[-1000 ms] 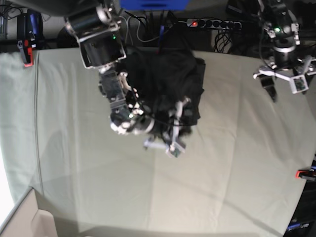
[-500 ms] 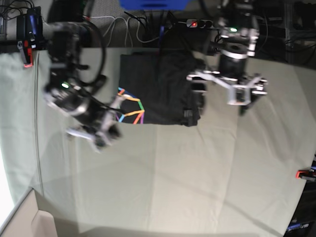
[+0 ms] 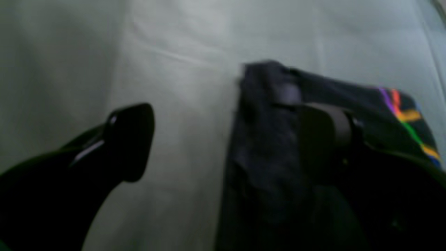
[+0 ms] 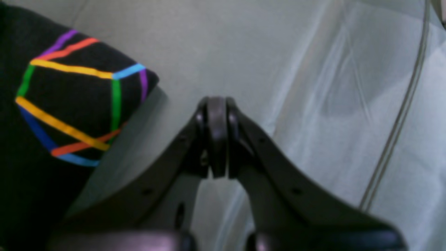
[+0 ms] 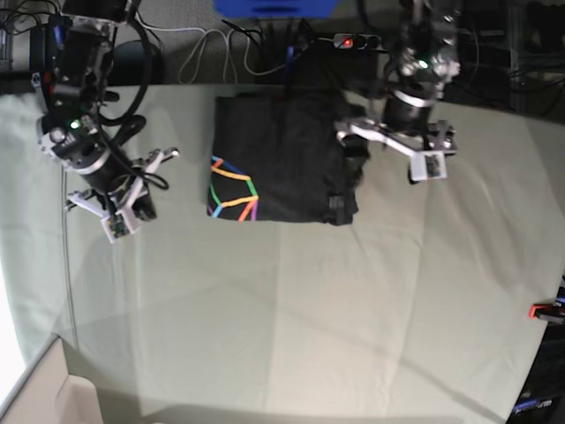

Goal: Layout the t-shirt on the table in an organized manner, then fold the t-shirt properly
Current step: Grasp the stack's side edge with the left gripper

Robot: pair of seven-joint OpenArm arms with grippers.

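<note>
The dark t-shirt (image 5: 287, 155) lies folded in a compact rectangle at the back middle of the table (image 5: 291, 318), its rainbow line graphic (image 5: 232, 190) at the near-left corner. My left gripper (image 5: 393, 148) hovers open at the shirt's right edge. In the left wrist view one finger (image 3: 130, 139) is over bare cloth and the other (image 3: 324, 129) over the t-shirt (image 3: 264, 174). My right gripper (image 5: 141, 203) is shut and empty, left of the shirt. The right wrist view shows its closed fingertips (image 4: 216, 139) beside the graphic (image 4: 76, 97).
A red-orange clamp (image 5: 545, 311) sits at the right table edge and another (image 5: 48, 97) at the back left. A power strip (image 5: 357, 41) and cables lie behind the table. A pale box corner (image 5: 44, 389) shows at the front left.
My right gripper has drawn back from over the shirt to its left, uncovering the graphic. My left gripper came in from the far right to the shirt's right edge.
</note>
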